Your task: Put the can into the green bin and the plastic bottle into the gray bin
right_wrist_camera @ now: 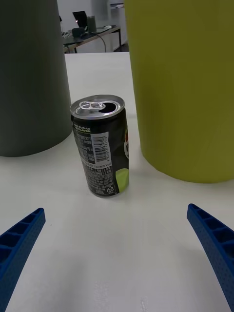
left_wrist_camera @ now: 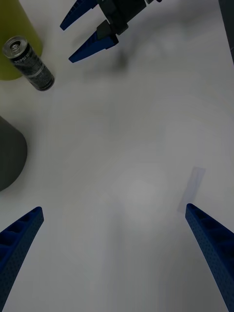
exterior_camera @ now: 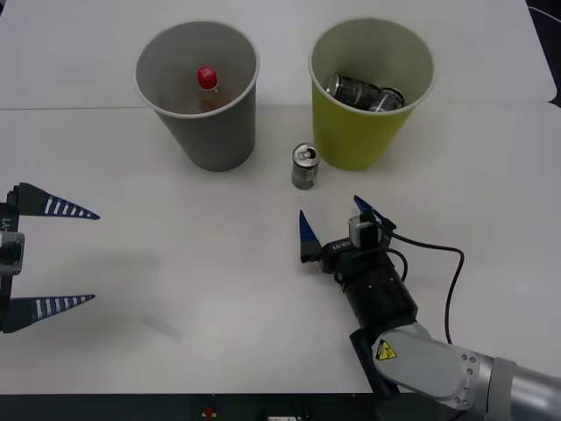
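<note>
One upright metal can (exterior_camera: pixel 304 166), shiny top, at 7 o'clock beside tapered green bin (exterior_camera: pixel 371 132) holding two cans (exterior_camera: pixel 364 92). Gray bin (exterior_camera: pixel 207 132): one red-capped plastic bottle (exterior_camera: pixel 207 87). Right gripper (exterior_camera: pixel 336 221) at the can's 6 o'clock, ribbed fingers released; left gripper (exterior_camera: pixel 77 256) released.

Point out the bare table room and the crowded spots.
Bare: the white table between the left claw and right claw. Crowded: the can stands between the gray bin and green bin, just ahead of the right claw.
</note>
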### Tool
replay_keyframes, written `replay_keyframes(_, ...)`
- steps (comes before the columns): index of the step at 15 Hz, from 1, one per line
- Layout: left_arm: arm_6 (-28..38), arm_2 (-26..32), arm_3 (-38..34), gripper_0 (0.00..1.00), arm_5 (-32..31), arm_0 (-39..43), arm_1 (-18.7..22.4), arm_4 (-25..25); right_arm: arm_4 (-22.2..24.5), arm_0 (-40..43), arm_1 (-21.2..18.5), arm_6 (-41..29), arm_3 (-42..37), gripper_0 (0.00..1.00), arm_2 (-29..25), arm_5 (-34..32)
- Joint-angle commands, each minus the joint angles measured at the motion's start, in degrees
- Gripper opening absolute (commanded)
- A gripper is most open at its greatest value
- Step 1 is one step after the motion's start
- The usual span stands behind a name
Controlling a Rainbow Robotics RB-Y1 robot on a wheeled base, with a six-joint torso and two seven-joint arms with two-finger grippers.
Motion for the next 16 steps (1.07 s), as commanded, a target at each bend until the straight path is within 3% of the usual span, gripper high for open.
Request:
replay_keyframes(1,0.0,0.0,0.0,1.00,0.0,0.0,0.0,0.0,0.0,-1.8,2.7,0.0,3.1,1.00,0.0,0.0)
replay_keyframes(5,0.0,0.0,0.0,1.00,0.0,0.0,0.0,0.0,-0.2,-4.5,5.7,-0.2,7.3,1.00,0.0,0.0)
replay_keyframes(16,0.0,0.0,0.0,1.00,0.0,0.0,0.0,0.0,-7.2,-12.9,12.4,0.5,17.6,1.00,0.0,-0.8)
